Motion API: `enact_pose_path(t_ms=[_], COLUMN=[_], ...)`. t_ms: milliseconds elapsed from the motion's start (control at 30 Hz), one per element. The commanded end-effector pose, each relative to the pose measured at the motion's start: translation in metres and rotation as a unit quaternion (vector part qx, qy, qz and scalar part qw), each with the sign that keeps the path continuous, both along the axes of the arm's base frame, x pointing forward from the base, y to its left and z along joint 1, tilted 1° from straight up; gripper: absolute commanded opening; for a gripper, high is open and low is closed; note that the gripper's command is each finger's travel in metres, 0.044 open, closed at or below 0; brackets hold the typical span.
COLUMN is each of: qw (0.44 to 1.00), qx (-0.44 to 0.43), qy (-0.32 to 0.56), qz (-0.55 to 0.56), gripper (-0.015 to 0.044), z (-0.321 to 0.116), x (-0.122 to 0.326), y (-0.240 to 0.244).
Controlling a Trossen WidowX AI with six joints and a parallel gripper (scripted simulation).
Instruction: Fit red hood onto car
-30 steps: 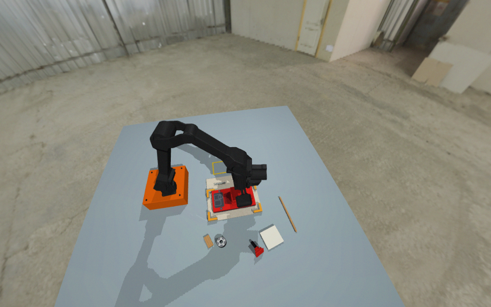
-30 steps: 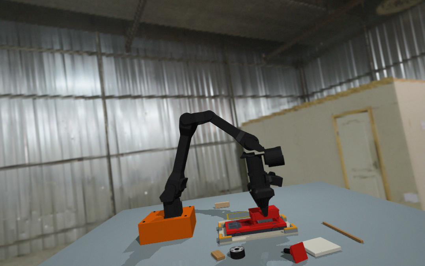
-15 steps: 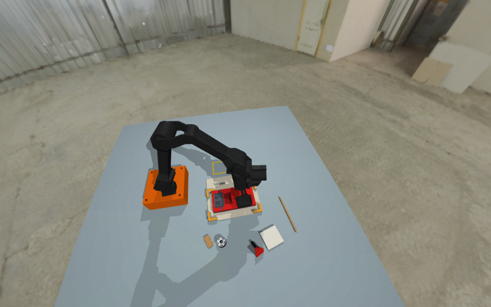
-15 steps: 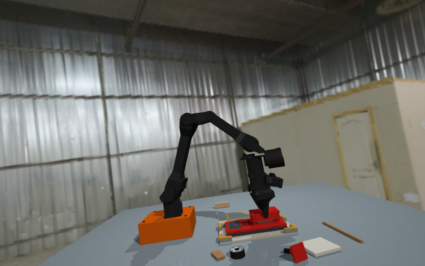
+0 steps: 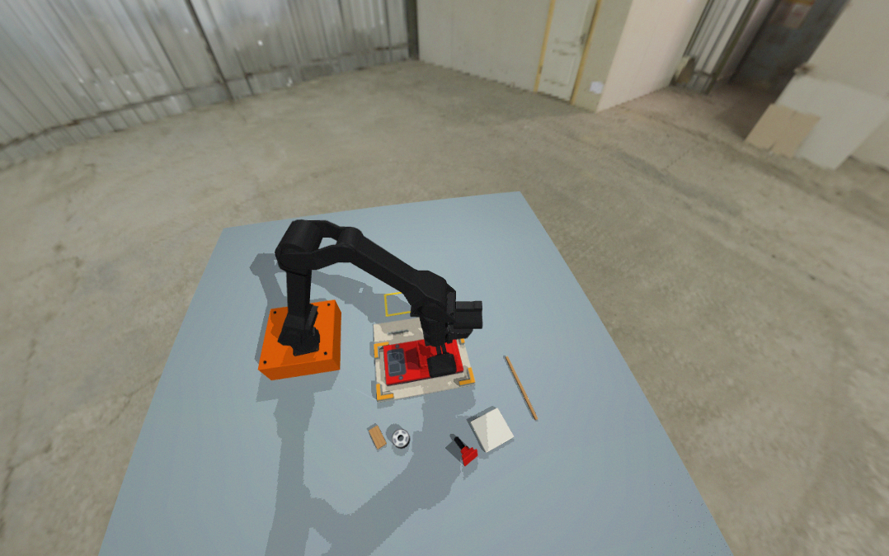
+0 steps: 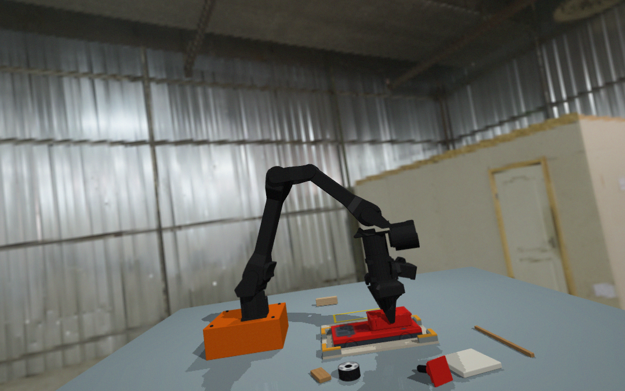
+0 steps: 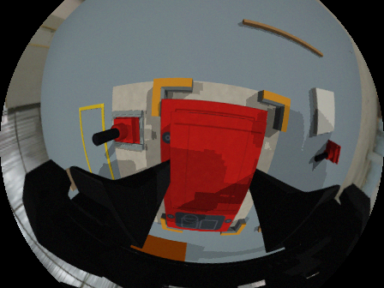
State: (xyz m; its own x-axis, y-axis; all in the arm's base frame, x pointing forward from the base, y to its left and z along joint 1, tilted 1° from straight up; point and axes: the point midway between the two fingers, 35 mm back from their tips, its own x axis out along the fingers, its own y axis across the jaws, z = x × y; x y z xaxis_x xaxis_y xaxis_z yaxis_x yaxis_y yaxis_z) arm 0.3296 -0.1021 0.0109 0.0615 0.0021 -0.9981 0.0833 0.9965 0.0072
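Observation:
The red hood is upright over the front part of the red chassis deck. In the exterior view its lower edge meets the deck with no gap that I can see. My gripper is shut on the hood, one finger against each long side. The chassis lies in the beige jig between its orange corner brackets. The hood hides the engine block and the pegs, so I cannot tell whether they are in the holes.
A black-handled red part stands in the jig's side slot; another lies near a white slab. A wooden stick, a wheel and a small wood block surround the jig.

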Motion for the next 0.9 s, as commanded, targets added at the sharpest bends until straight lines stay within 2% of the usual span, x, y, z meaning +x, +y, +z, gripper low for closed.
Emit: enact_pose_path(t_ms=[0, 567, 700, 867], qw=[1.000, 1.000, 1.000, 1.000], qx=[0.000, 0.000, 0.000, 0.002], qy=[0.000, 0.000, 0.002, 0.010], qz=[0.000, 0.000, 0.000, 0.000], gripper=[0.0000, 0.0440, 0.0440, 0.0440], z=[0.000, 0.000, 0.010, 0.054], x=[0.000, 0.000, 0.001, 0.001], y=[0.000, 0.000, 0.000, -0.001])
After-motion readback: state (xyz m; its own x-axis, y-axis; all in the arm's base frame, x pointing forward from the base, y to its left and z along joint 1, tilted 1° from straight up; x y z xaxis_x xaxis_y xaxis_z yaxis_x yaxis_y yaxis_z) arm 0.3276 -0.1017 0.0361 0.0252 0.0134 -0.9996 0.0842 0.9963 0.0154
